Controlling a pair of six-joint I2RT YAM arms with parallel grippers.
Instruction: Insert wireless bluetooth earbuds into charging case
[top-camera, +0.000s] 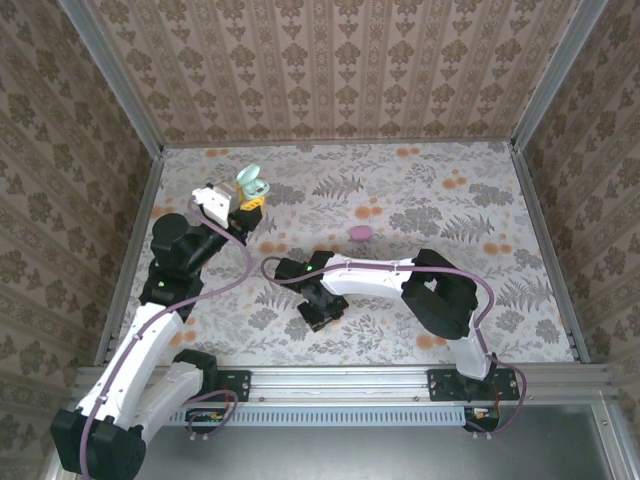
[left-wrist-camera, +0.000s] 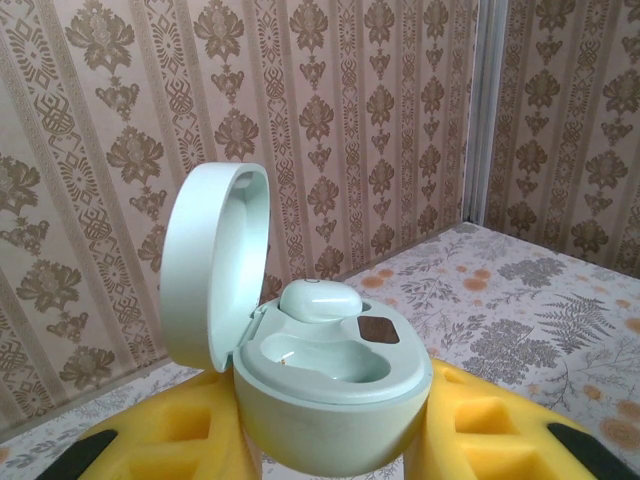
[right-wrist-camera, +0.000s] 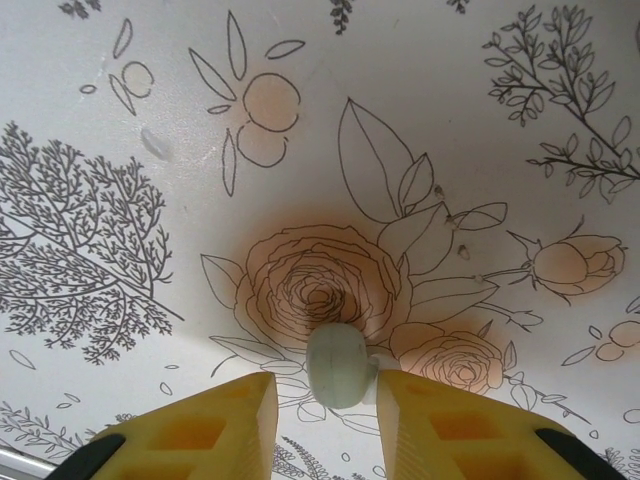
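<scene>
Right gripper, slightly open around the mint earbud, could flick it away squeezing off-centre; left gripper clamps the charging case

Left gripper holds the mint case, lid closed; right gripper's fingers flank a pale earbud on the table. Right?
No: the lid of the mint case stands open, as the left wrist view shows. The rest holds.

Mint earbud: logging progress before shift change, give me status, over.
Left gripper shut on open mint case, one bud seated, one socket empty. Right gripper straddles mint earbud on table, jaws apart. Pink case aside, nothing blocking.
</scene>
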